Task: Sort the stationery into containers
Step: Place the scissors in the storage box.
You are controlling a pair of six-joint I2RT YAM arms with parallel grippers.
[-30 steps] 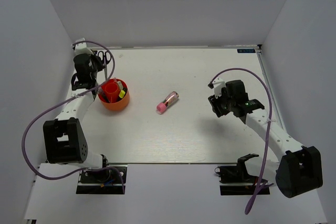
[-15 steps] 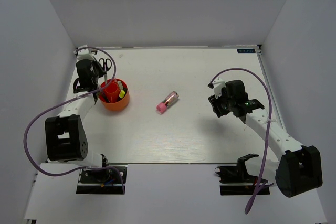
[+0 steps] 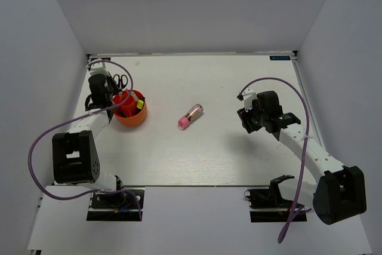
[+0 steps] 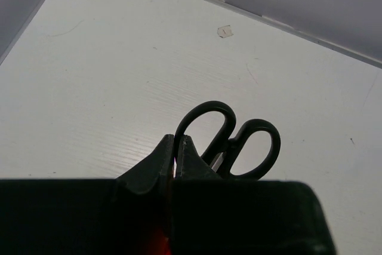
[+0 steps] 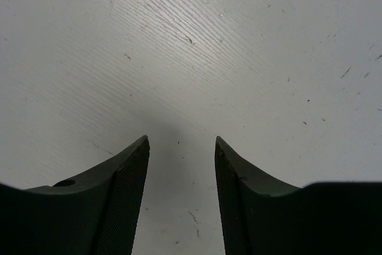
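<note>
Gripping the black-handled scissors (image 4: 227, 147) by one handle loop in the tightly closed left gripper (image 4: 175, 148), handles past the fingertips, at the far-left rim of the red-orange pot (image 3: 128, 121). Holding the right gripper (image 5: 182, 165) partly open and empty above the bare table (image 5: 239, 40), well apart from the pink cylindrical tube (image 3: 191, 115) lying between the pot and it.

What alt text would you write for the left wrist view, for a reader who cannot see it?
The left claw is shut on black scissors, their two handle loops sticking out beyond its tip. Behind them lies a white table; the blades are hidden.
</note>
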